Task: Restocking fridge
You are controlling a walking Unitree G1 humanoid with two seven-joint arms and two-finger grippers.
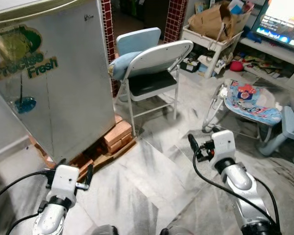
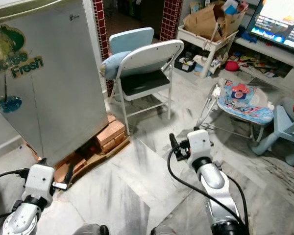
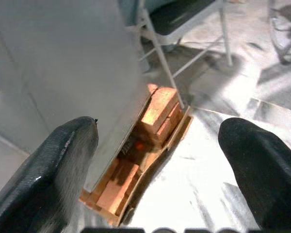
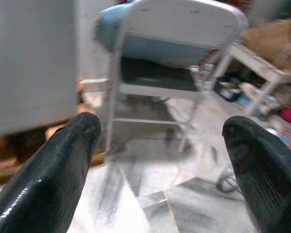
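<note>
**Left eye view: fridge at upper left, both grippers empty and apart**

Left eye view places the fridge (image 1: 54, 83) in the upper left of the frame. It is a grey cabinet with a "Fresh" decal, standing upright, its long axis vertical. It rests on a stack of bricks (image 1: 116, 134) laid over a wooden board. The door side cannot be identified from these pictures; no handle is visible.

The left gripper (image 1: 73, 174) sits at the lower left of the frame, just below the fridge's lower corner. In the left wrist view its fingers (image 3: 53, 165) are spread wide with nothing between them, and the bricks and the cabinet's bottom edge lie straight ahead. The right gripper (image 1: 193, 145) sits at lower centre-right, well apart from the fridge. In the right wrist view its fingers (image 4: 53, 165) are likewise spread and empty, aimed toward the folding chair (image 1: 154, 73).

Key relation: the fridge lies forward and to the left of both grippers, and the left arm is clearly the nearer one. Neither gripper touches it.

No stock item is held. Judged from this layout, the task is at its approach stage. The next move likely requires turning toward the cabinet and locating the door.

The chair stands just beside the fridge, at upper centre. A baby bouncer (image 1: 250, 100) is at right, and a paper bag (image 1: 213, 22) sits on a white shelf at the top.
</note>
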